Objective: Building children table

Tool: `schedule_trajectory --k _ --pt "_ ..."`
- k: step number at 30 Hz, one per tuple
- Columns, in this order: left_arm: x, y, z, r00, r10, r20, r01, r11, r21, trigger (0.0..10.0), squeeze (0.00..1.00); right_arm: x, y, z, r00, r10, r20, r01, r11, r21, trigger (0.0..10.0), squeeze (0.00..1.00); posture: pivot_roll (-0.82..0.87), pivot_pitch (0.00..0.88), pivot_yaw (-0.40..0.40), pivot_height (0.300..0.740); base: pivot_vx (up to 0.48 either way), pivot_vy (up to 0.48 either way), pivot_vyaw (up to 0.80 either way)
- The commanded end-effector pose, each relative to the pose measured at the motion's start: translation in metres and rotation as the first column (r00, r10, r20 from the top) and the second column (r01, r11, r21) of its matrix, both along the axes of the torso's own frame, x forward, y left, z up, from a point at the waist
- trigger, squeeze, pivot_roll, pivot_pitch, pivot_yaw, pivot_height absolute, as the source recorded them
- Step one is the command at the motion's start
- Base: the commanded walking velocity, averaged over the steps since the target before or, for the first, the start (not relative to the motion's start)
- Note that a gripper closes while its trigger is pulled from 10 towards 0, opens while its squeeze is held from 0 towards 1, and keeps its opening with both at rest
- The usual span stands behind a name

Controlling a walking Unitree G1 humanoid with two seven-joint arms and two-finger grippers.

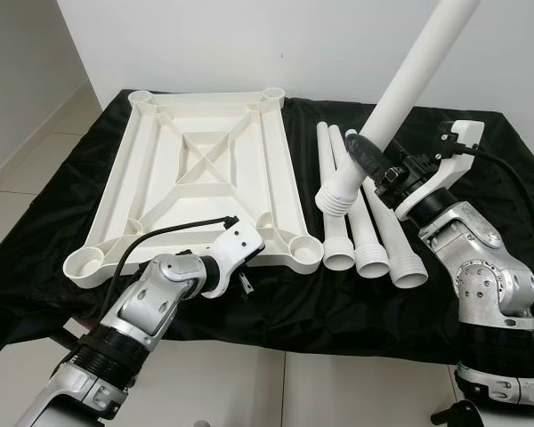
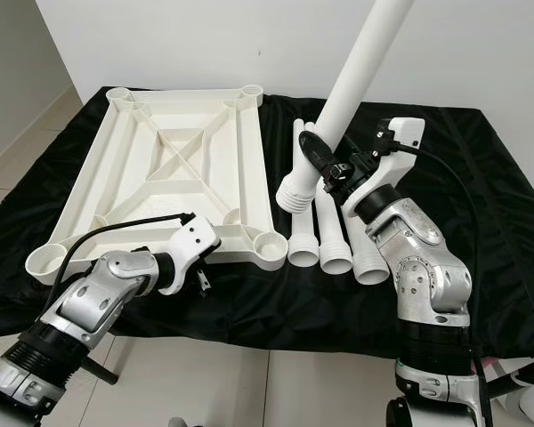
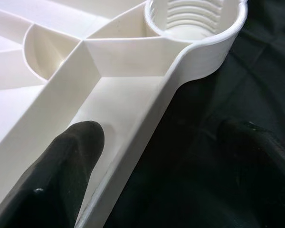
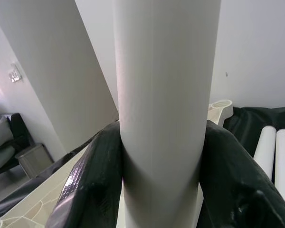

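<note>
The white tabletop (image 1: 205,169) lies upside down on the black cloth, a round leg socket at each corner. My left gripper (image 3: 166,128) is open at its near edge, one finger (image 3: 71,161) inside the rim and the other outside on the cloth, close to the near right socket (image 3: 194,19). My right gripper (image 1: 371,160) is shut on a long white leg (image 1: 409,76). The leg is tilted, with its threaded end (image 1: 338,196) hanging low, to the right of the tabletop and above the lying legs. Three more legs (image 1: 360,240) lie side by side on the cloth.
The black cloth (image 1: 481,178) covers a low surface whose front edge (image 1: 294,342) runs just before my arms. Pale floor tiles (image 1: 36,151) lie to the left and in front. A white wall (image 1: 249,44) stands close behind.
</note>
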State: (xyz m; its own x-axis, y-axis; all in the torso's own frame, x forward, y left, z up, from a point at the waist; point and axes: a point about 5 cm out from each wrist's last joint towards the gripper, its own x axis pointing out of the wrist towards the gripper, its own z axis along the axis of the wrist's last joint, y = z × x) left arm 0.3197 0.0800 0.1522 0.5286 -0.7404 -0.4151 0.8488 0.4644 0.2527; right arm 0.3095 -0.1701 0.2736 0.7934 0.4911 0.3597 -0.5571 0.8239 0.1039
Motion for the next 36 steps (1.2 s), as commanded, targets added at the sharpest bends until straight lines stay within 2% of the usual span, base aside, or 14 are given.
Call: schedule_trajectory --k 1,13,14,16,17,18,23,24,26,27,29,32,33,36 --pt "0.001 0.003 -0.009 0.999 0.040 -0.008 -0.040 0.999 0.036 10.0 0.00 -0.004 0.000 0.003 1.000 -0.008 0.026 0.008 1.000 -0.007 10.0 0.00 -0.13 0.081 0.047 0.740 0.000 0.000 0.00" --pt "0.005 0.004 -0.007 0.998 0.068 -0.016 -0.068 0.998 0.018 10.0 0.00 -0.005 -0.003 0.000 0.999 -0.030 0.020 0.030 1.000 -0.009 10.0 0.00 -0.13 0.081 0.056 0.740 0.000 0.000 0.00" --pt "0.005 0.005 -0.008 0.998 0.062 -0.023 -0.062 0.998 0.017 5.6 0.00 -0.005 -0.004 0.001 0.999 -0.033 0.022 0.033 0.999 -0.009 10.0 0.00 -0.13 0.084 0.058 0.740 0.000 0.000 0.00" --pt "0.005 0.005 -0.008 0.998 0.062 -0.023 -0.062 0.998 0.017 5.6 0.00 -0.005 -0.004 0.001 0.999 -0.033 0.022 0.033 0.999 -0.009 10.0 0.00 -0.13 0.084 0.058 0.740 0.000 0.000 0.00" --pt "0.004 0.004 -0.008 0.998 0.050 -0.028 -0.050 0.999 0.016 4.3 0.00 -0.005 -0.004 0.002 0.999 -0.036 0.023 0.036 0.999 -0.007 10.0 0.00 -0.13 0.085 0.061 0.740 0.000 0.000 0.00" --pt "0.004 0.004 -0.009 0.999 0.040 -0.030 -0.040 0.999 0.015 0.0 0.00 -0.005 -0.005 0.002 0.999 -0.038 0.024 0.038 0.999 -0.006 10.0 0.00 -0.13 0.085 0.062 0.740 0.000 0.000 0.00" --pt "0.005 0.001 -0.009 0.999 0.028 -0.030 -0.028 0.999 0.020 0.0 0.00 -0.006 -0.005 0.002 0.999 -0.045 0.026 0.045 0.999 -0.005 10.0 0.00 -0.13 0.093 0.067 0.740 0.000 0.000 0.00" --pt "0.006 0.000 -0.009 0.999 0.027 -0.027 -0.026 0.999 0.024 7.9 0.00 -0.007 -0.006 0.002 0.999 -0.046 0.026 0.046 0.999 -0.005 10.0 0.00 -0.13 0.096 0.068 0.740 0.000 0.000 0.00" --pt "0.006 0.000 -0.009 0.999 0.026 -0.024 -0.025 0.999 0.027 7.9 0.00 -0.007 -0.006 0.002 0.999 -0.047 0.026 0.048 0.999 -0.005 10.0 0.00 -0.13 0.096 0.068 0.740 0.000 0.000 0.00" --pt "0.006 -0.002 -0.009 0.999 0.025 -0.024 -0.024 0.999 0.030 10.0 0.00 -0.007 -0.006 0.002 0.998 -0.049 0.026 0.049 0.999 -0.005 10.0 0.00 -0.14 0.100 0.072 0.740 0.000 0.000 0.00" --pt "0.007 -0.005 -0.009 0.999 0.023 -0.026 -0.022 0.999 0.026 10.0 0.00 -0.008 -0.006 0.003 0.998 -0.051 0.027 0.052 0.999 -0.008 10.0 0.00 -0.14 0.104 0.074 0.740 0.000 0.000 0.00" --pt "0.007 -0.009 -0.009 0.999 0.020 -0.027 -0.020 1.000 0.017 9.2 0.00 -0.009 -0.007 0.002 0.998 -0.053 0.026 0.054 0.999 -0.011 10.0 0.00 -0.14 0.106 0.074 0.740 0.000 0.000 0.00" --pt "0.006 -0.011 -0.008 0.999 0.012 -0.034 -0.012 1.000 0.000 0.0 0.00 -0.009 -0.007 0.001 0.998 -0.053 0.023 0.054 0.998 -0.012 10.0 0.00 -0.14 0.108 0.075 0.740 0.000 0.000 0.00" --pt "0.007 -0.017 -0.006 0.999 0.019 -0.037 -0.020 1.000 -0.024 0.0 0.00 -0.011 -0.007 0.000 0.998 -0.053 0.018 0.053 0.998 -0.015 10.0 0.00 -0.14 0.111 0.075 0.740 0.000 0.000 0.00"
